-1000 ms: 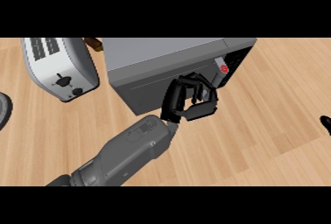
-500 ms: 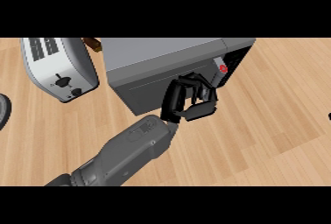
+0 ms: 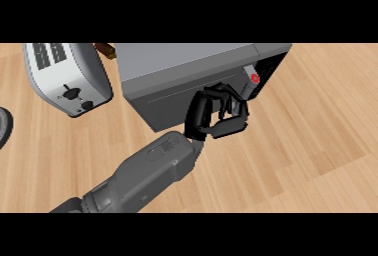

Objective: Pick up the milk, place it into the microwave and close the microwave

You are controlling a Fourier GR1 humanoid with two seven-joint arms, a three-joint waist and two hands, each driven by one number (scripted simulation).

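Centre frame, the left robot hand (image 3: 220, 114) has its fingers curled, holding nothing visible, against the grey box-shaped microwave (image 3: 184, 75). No milk carton shows; presumably it is light, stiff, and best gripped about its sides. The right robot hand is out of view.

Surface (image 3: 310, 130): pale wood, plank grain, smooth, soft sheen. Microwave (image 3: 184, 62): grey body, looked like brushed metal, matt on top, darker matt on door face; small white panel with red round mark (image 3: 255, 78) at its edge, glossy like plastic. Toaster (image 3: 63, 75): silvery-white shell, smooth, metallic look, black knobs. Left hand (image 3: 218, 117): black, matt, plastic-like, faint highlights along fingers (image 3: 198, 111). Forearm (image 3: 144, 175): grey, smooth, dull plastic or painted shell.
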